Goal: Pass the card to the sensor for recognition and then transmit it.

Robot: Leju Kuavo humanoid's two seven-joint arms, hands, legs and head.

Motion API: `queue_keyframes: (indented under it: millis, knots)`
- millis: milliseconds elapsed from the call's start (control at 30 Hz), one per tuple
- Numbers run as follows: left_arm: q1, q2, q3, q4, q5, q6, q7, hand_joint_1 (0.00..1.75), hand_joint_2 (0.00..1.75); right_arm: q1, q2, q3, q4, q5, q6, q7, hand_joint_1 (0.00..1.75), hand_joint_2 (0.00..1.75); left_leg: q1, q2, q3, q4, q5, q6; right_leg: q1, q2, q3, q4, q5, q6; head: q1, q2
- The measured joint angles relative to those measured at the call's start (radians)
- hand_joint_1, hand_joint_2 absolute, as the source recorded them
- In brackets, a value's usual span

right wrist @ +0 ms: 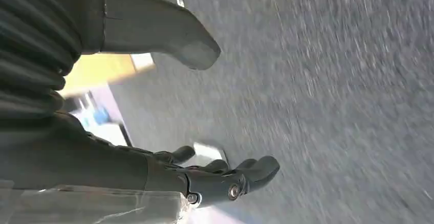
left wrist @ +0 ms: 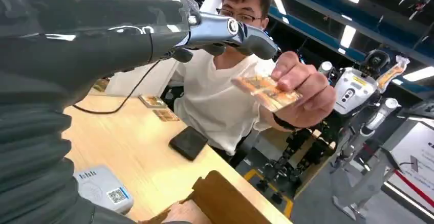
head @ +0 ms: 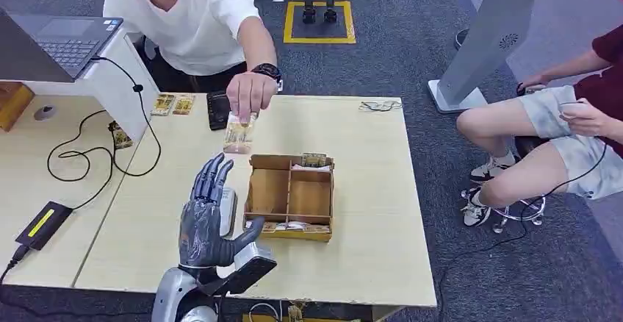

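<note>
One card [head: 239, 132] is in play, and it is pinched in a person's hand [head: 250, 95], not in the robot's. In the head view the card hangs above the table [head: 367, 212], beyond the fingertips of the left hand [head: 206, 219] and apart from them. The left hand is released, fingers spread and pointing toward the person, thumb out to the side, holding nothing. Under its fingers lies a white sensor [head: 229, 208] with a QR label, just beside a wooden box [head: 290, 197] with compartments.

From the left wrist view, the card [left wrist: 265, 91] is gripped by the person's fingers near one edge and held out toward the camera, past the robot's index fingertip, with a gap between them. The sensor [left wrist: 102, 189] sits on the table close below the wrist.

The right hand [right wrist: 225, 175] hangs over grey carpet, fingers loosely apart and lightly curled, holding nothing.

Further back on the table lie a black phone [head: 217, 109] and two more cards [head: 173, 104].
</note>
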Motion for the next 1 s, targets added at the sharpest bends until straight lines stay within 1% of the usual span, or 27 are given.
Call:
queue_keyframes:
  millis: [133, 167, 200, 233, 267, 367, 467, 500, 600, 767, 800, 867, 1000]
  knots:
    - [-0.019, 0.000, -0.005, 0.024, 0.032, -0.006, -0.026, 0.00, 1.75, -0.009, 0.003, -0.024, 0.016, -0.075, 0.053, 0.047, 0.00, 1.75, 0.000, 0.000, 0.000, 0.000, 0.000, 0.000, 0.000, 0.000, 0.000, 0.000, 0.000, 0.000, 0.000, 0.000]
    - [-0.027, 0.000, -0.006, 0.038, 0.052, -0.005, -0.035, 0.00, 0.00, -0.011, 0.003, -0.028, 0.025, -0.077, 0.061, 0.052, 0.00, 1.75, 0.000, 0.000, 0.000, 0.000, 0.000, 0.000, 0.000, 0.000, 0.000, 0.000, 0.000, 0.000, 0.000, 0.000]
    - [-0.037, 0.000, -0.006, 0.051, 0.062, 0.000, -0.040, 0.00, 0.00, -0.013, 0.003, -0.034, 0.034, -0.075, 0.068, 0.054, 0.00, 1.75, 0.000, 0.000, 0.000, 0.000, 0.000, 0.000, 0.000, 0.000, 0.000, 0.000, 0.000, 0.000, 0.000, 0.000]
    - [-0.045, 0.000, -0.006, 0.061, 0.058, 0.011, -0.042, 0.00, 1.75, -0.014, 0.003, -0.038, 0.040, -0.065, 0.077, 0.052, 0.00, 1.75, 0.000, 0.000, 0.000, 0.000, 0.000, 0.000, 0.000, 0.000, 0.000, 0.000, 0.000, 0.000, 0.000, 0.000]
    - [-0.057, 0.000, -0.006, 0.073, 0.031, 0.043, -0.041, 0.00, 1.75, -0.017, 0.004, -0.042, 0.045, -0.044, 0.088, 0.038, 0.00, 1.75, 0.000, 0.000, 0.000, 0.000, 0.000, 0.000, 0.000, 0.000, 0.000, 0.000, 0.000, 0.000, 0.000, 0.000]
    - [-0.103, 0.000, -0.006, 0.116, -0.063, 0.179, -0.032, 0.00, 1.75, -0.026, 0.005, -0.064, 0.055, 0.027, 0.115, -0.016, 0.00, 1.75, 0.000, 0.000, 0.000, 0.000, 0.000, 0.000, 0.000, 0.000, 0.001, 0.000, 0.000, 0.000, 0.000, 0.000]
    - [-0.174, 0.001, 0.007, 0.189, -0.216, 0.308, -0.004, 0.00, 1.75, -0.043, 0.005, -0.089, 0.065, 0.097, 0.130, -0.088, 0.00, 1.75, 0.000, -0.001, 0.000, 0.000, 0.001, 0.000, 0.000, -0.001, 0.001, 0.000, 0.001, 0.000, 0.000, 0.000]
    - [-0.196, 0.001, 0.011, 0.207, -0.247, 0.326, 0.002, 0.00, 1.75, -0.048, 0.005, -0.097, 0.069, 0.112, 0.132, -0.103, 0.00, 1.75, 0.000, -0.001, 0.000, 0.000, 0.001, 0.000, 0.000, 0.000, 0.001, 0.000, 0.001, 0.000, 0.000, 0.000]
    - [-0.240, 0.000, 0.027, 0.248, -0.282, 0.337, 0.008, 0.00, 1.75, -0.061, 0.005, -0.116, 0.075, 0.128, 0.133, -0.121, 0.00, 1.75, 0.000, 0.000, 0.001, 0.000, 0.001, 0.000, 0.000, 0.000, 0.001, 0.000, 0.001, 0.000, 0.000, 0.000]
    - [-0.263, 0.000, 0.037, 0.279, -0.293, 0.340, 0.008, 0.00, 1.75, -0.072, 0.005, -0.133, 0.082, 0.129, 0.133, -0.124, 0.00, 1.75, 0.000, 0.000, 0.000, 0.000, 0.001, 0.000, 0.000, 0.000, 0.000, 0.000, 0.001, 0.000, 0.000, 0.000]
    - [-0.264, 0.000, 0.037, 0.281, -0.313, 0.340, 0.012, 0.00, 1.75, -0.073, 0.005, -0.135, 0.084, 0.139, 0.133, -0.129, 0.00, 1.75, 0.000, 0.000, 0.000, 0.000, 0.001, 0.000, 0.000, 0.000, 0.000, 0.000, 0.000, 0.000, 0.000, 0.000]
    - [-0.269, 0.000, 0.041, 0.286, -0.351, 0.340, 0.028, 0.00, 1.75, -0.078, 0.005, -0.140, 0.086, 0.160, 0.133, -0.137, 0.00, 1.75, 0.000, 0.000, 0.000, 0.000, 0.001, 0.000, 0.000, 0.000, 0.000, 0.000, 0.000, 0.000, 0.000, 0.000]
    - [-0.290, 0.000, 0.055, 0.300, -0.445, 0.340, 0.079, 0.00, 1.75, -0.090, 0.005, -0.155, 0.093, 0.194, 0.133, -0.160, 0.00, 1.75, 0.000, 0.000, 0.000, 0.000, 0.001, 0.000, 0.000, 0.000, 0.000, 0.000, 0.001, 0.000, 0.000, 0.000]
